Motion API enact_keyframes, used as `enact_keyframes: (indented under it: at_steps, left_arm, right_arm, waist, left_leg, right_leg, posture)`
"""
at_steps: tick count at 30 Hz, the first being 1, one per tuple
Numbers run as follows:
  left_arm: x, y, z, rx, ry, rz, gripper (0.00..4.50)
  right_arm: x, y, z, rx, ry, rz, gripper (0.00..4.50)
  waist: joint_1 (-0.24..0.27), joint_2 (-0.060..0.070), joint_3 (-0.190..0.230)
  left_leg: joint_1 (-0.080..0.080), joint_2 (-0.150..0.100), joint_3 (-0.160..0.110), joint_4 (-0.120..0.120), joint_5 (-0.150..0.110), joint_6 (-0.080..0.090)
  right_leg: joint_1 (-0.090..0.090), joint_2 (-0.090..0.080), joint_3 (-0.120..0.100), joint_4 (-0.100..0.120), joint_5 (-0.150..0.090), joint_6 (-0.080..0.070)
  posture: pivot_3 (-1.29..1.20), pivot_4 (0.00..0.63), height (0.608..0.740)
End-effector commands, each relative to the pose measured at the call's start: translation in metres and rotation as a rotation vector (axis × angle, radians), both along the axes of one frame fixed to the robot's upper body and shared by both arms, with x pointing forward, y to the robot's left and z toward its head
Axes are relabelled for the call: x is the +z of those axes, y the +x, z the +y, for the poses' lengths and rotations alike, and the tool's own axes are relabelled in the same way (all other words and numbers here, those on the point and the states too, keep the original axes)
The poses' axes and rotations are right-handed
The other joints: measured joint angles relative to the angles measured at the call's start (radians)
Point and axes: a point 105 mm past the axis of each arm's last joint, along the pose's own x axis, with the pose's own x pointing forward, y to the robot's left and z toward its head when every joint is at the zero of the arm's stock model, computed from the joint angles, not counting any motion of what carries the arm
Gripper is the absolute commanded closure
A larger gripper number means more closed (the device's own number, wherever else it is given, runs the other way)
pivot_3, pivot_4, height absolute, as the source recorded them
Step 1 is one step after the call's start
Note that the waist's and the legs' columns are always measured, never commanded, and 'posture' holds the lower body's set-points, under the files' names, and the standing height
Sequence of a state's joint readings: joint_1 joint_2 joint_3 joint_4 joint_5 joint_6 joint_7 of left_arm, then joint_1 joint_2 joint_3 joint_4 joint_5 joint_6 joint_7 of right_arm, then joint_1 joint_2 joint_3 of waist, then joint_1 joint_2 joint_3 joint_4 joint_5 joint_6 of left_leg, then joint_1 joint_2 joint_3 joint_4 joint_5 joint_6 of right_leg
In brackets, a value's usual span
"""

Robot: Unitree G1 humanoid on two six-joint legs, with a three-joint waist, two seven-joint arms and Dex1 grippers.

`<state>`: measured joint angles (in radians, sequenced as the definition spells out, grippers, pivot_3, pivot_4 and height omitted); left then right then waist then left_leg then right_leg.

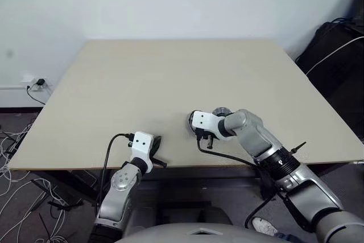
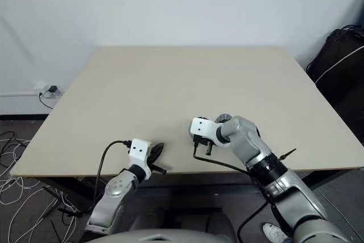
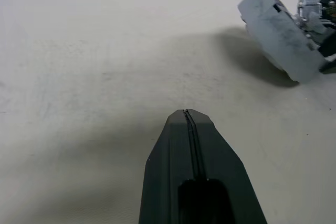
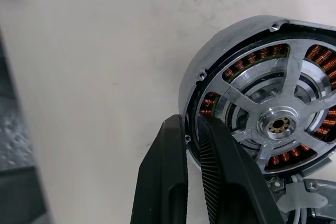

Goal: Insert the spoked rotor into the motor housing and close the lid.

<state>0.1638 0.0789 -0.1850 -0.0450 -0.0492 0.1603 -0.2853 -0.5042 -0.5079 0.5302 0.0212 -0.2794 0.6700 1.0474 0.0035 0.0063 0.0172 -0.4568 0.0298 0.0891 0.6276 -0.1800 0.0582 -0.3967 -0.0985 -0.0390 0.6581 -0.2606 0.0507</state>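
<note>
Motor housing (image 4: pixel 252 119) sits on the beige counter (image 1: pixel 170 78), near the counter's front edge and toward its middle. In the right wrist view the housing is a round silver cup w/ a ring of copper-brown windings inside. The spoked rotor (image 4: pixel 278 124) lies seated in the housing, spokes running from a central hub w/ a brass-coloured bore out to the rim; windings show through the gaps.

Right gripper (image 4: pixel 193 145) is at the housing's rim: one black finger outside the wall, the other, ribbed, inside, nearly closed and pinching the thin rim of the housing between them. From the head views the right gripper (image 1: pixel 203 132) angles down onto the housing, w/ a bit of silver metal showing just behind the wrist; can't tell what part that is.

Left gripper (image 3: pixel 189 124) is fully closed, fingers pressed together w/ only a seam between, holding nothing. It hovers low over bare counter, to the left of the housing and apart from it. In the head view the left gripper (image 1: pixel 156 143) is at the counter's front edge.

Lid: can't pick it out for sure.
</note>
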Motion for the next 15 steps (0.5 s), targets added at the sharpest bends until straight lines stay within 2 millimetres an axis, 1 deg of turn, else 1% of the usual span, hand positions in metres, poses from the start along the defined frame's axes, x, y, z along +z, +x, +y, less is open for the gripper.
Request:
enact_keyframes:
  at_steps: [1, 5, 12, 15]
  left_arm:
    - [0.011, 0.006, -0.004, -0.011, -0.019, -0.049, 4.5]
    - [0.01, 0.006, -0.005, -0.009, -0.023, -0.048, 4.5]
    - [0.007, 0.005, -0.004, 0.007, -0.027, -0.039, 4.5]
    - [0.007, 0.006, -0.002, 0.013, -0.027, -0.039, 4.5]
  right_arm:
    - [0.021, -0.003, 0.009, 0.03, 0.052, -0.034, 4.42]
    - [0.023, -0.008, 0.012, 0.038, 0.06, -0.017, 4.42]
    - [0.013, -0.006, 0.012, 0.036, 0.035, -0.007, 4.42]
    - [0.011, -0.003, 0.016, 0.026, 0.046, -0.008, 4.42]
  waist:
    - [0.0, 0.0, 0.0]
    - [-0.002, -0.001, 0.001]
    - [-0.002, -0.001, 0.001]
    - [-0.002, -0.001, 0.001]
  left_leg:
    - [0.0, 0.0, 0.0, 0.0, 0.0, 0.0]
    - [-0.001, 0.0, 0.0, 0.0, 0.0, 0.0]
    - [-0.001, 0.0, 0.0, 0.001, 0.0, 0.0]
    - [-0.001, 0.0, 0.0, 0.001, 0.0, 0.0]
  right_leg:
    - [0.0, 0.0, 0.0, 0.0, 0.0, 0.0]
    - [0.0, 0.001, 0.0, 0.0, 0.0, 0.0]
    - [0.0, 0.001, 0.0, 0.0, 0.0, 0.0]
    - [0.0, 0.001, 0.0, 0.0, 0.0, 0.0]
  posture:
    - [0.0, 0.0, 0.74]
    - [0.0, 0.0, 0.74]
    - [0.0, 0.0, 0.74]
    - [0.0, 0.0, 0.74]
